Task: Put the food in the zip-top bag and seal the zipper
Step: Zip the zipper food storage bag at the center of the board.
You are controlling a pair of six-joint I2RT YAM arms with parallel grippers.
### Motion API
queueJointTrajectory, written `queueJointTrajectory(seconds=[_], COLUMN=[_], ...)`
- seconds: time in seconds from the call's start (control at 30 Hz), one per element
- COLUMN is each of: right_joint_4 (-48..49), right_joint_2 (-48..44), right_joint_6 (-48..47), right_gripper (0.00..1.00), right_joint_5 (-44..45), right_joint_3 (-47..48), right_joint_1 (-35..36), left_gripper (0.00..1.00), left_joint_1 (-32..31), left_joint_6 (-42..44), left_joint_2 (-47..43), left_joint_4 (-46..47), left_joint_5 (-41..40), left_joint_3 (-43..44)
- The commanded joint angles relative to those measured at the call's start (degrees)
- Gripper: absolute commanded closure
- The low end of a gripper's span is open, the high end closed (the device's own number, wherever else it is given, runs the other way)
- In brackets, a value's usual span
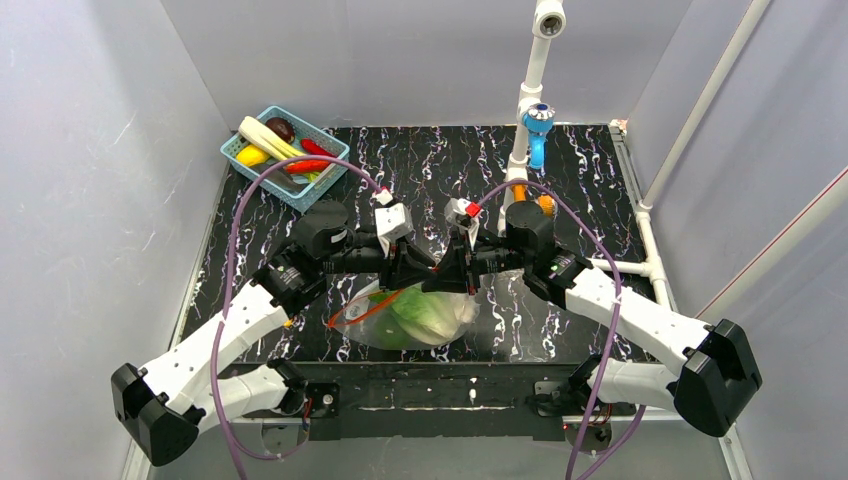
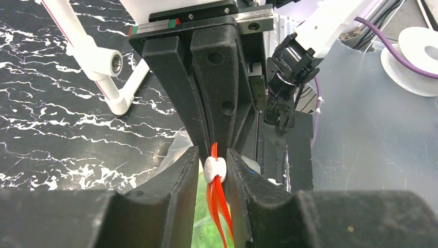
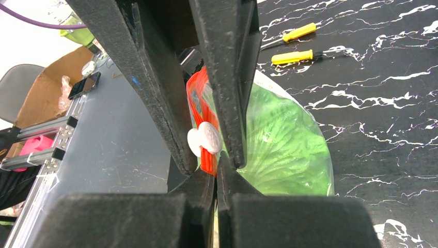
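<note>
"Well, from above I see the bag [image 1: 440,322] at the table's [image 1: 600,180] near edge with the lettuce [image 1: 412,308] inside. It's probably soft, light and slippery."

"Left camera: my left gripper [image 2: 213,161] narrowly straddles the slider [image 2: 215,169]. I can't tell whether it's pinching."

"Right camera: my right gripper [image 3: 217,173] clamps the zipper [image 3: 197,103]. I'd hold that stiffer strip."

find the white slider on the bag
In the left wrist view, low centre: the slider sits on the red zipper, between the fingers of the left pincer.

A robotics lab cell: grey panel walls [image 1: 100,150] box in a black marbled bench [image 1: 600,170], a white pipe frame [image 1: 530,90] stands upper right, and yellow screwdrivers [image 3: 292,56] lie on the bench.
</note>
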Motion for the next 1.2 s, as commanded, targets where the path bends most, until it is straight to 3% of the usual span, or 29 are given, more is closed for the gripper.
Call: queueJointTrajectory(seconds=[0.0,0.13,0.17,0.3,0.43,0.73,1.17], right_joint_4=[2.36,2.76,3.27,9.72,14.33,24.61,23.62], right_joint_2=[-1.23,-1.54,-1.67,-3.88,-7.19,-7.78,-11.35], right_joint_6=[-0.04,0.28,0.34,1.55,2.54,11.42,15.31], right_gripper=[0.99,0.99,0.99,0.99,0.99,0.99,0.99], right_joint_5=[-0.89,0.96,1.38,5.44,11.49,14.52,23.72], right_joint_3=[3.27,2.74,2.39,-1.99,-5.99,-9.45,-12.27], right_joint_1=[0.2,0.19,0.2,0.18,0.24,0.18,-2.85], left_gripper=[0.8,0.99,1.0,1.0,1.0,1.0,1.0], left_joint_1=[-0.54,-0.52,-0.47,-0.47,-0.47,-0.39,0.07], left_joint_6=[1.97,2.63,2.81,2.94,0.91,-0.25,-1.04], left_joint_2=[-0.56,-1.82,-1.9,-1.34,-2.93,-5.32,-16.29], left_joint_4=[-0.72,-2.25,-3.35,-8.74,-6.97,-8.1,-18.09], left_joint_5=[2.28,1.75,0.97,-1.85,-2.2,-4.27,-10.72], left_joint_3=[1.61,1.26,1.61,3.58,1.05,-2.25,-6.35])
